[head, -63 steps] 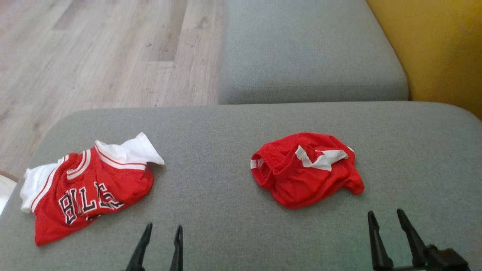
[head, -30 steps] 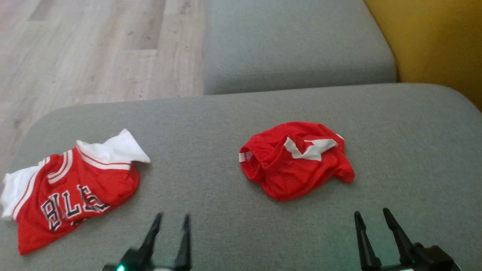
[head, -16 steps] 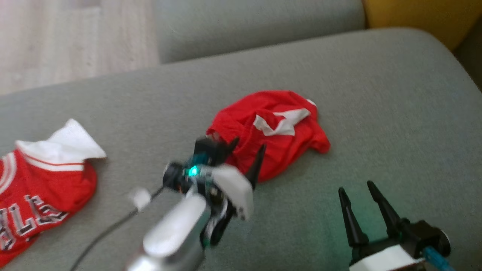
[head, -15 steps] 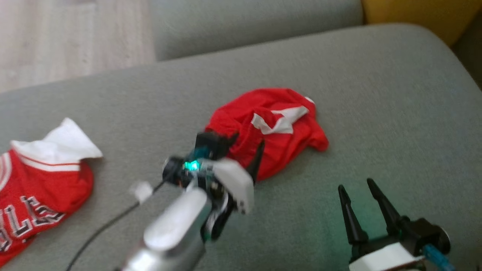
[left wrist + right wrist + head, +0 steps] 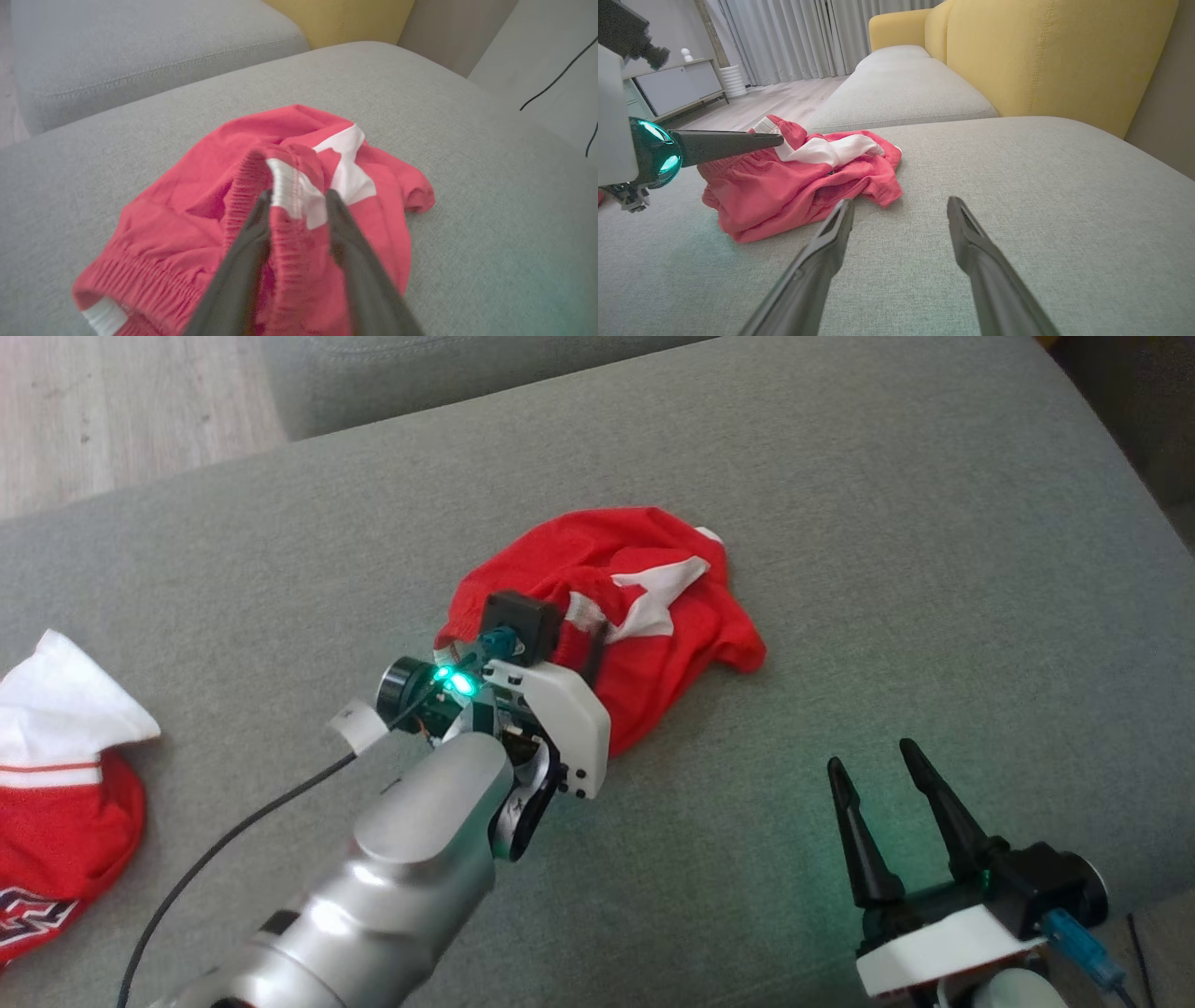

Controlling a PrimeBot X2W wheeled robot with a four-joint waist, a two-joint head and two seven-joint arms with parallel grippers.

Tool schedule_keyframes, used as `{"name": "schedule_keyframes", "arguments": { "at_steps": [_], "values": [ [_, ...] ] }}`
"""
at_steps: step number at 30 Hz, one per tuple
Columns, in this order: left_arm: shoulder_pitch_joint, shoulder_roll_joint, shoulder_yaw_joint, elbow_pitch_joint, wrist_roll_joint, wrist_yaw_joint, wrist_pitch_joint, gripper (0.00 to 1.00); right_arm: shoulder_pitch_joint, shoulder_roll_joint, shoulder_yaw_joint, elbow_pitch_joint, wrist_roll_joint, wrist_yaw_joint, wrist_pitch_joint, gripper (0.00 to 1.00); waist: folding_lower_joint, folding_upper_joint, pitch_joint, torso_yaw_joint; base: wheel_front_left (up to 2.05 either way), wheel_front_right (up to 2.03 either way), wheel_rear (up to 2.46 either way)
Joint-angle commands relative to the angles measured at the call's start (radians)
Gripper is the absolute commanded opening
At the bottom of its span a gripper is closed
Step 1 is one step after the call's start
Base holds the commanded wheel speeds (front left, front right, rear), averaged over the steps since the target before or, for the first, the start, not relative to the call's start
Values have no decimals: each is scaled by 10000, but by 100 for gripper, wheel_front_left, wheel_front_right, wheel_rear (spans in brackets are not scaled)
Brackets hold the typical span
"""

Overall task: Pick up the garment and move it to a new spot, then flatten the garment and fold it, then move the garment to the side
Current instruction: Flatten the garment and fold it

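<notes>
Shorts (image 5: 653, 625): red with a white patch, crumpled at centre of the head view, lying on the cushion (image 5: 934, 569).
Left gripper (image 5: 299, 198): at the lower-left edge of the shorts; fingers closing around a raised fold of the elastic waistband.
Right gripper (image 5: 870, 756): lower right of the head view; fingers apart, holding nothing, not touching the shorts.
Jersey (image 5: 65, 803): red and white, at the left edge, well apart from the shorts.

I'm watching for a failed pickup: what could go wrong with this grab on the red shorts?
The left gripper straddles only a narrow waistband fold of the shorts; it may slip out on lifting. The shorts lie bunched, so lifting by one point could leave them twisted and harder to flatten.
</notes>
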Motion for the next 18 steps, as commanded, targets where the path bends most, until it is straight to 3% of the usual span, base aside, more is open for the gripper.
{"name": "schedule_keyframes", "arguments": {
  "at_steps": [1,9,18],
  "values": [
    [-667,32,137,-188,-84,0,-289,0,-353,-178,259,-257,-7,-7,-111,100,-1,0,-51,-63,0,0,0],
    [-1625,32,-399,-673,-1140,-634,-845,0,-475,-102,336,-318,203,-7,-111,100,-1,0,-234,-497,0,0,0],
    [-4356,32,-306,-1612,-2885,-1337,-852,0,-730,-110,679,-369,465,-7,-111,100,-1,0,-93,-859,0,0,0]
  ]
}}
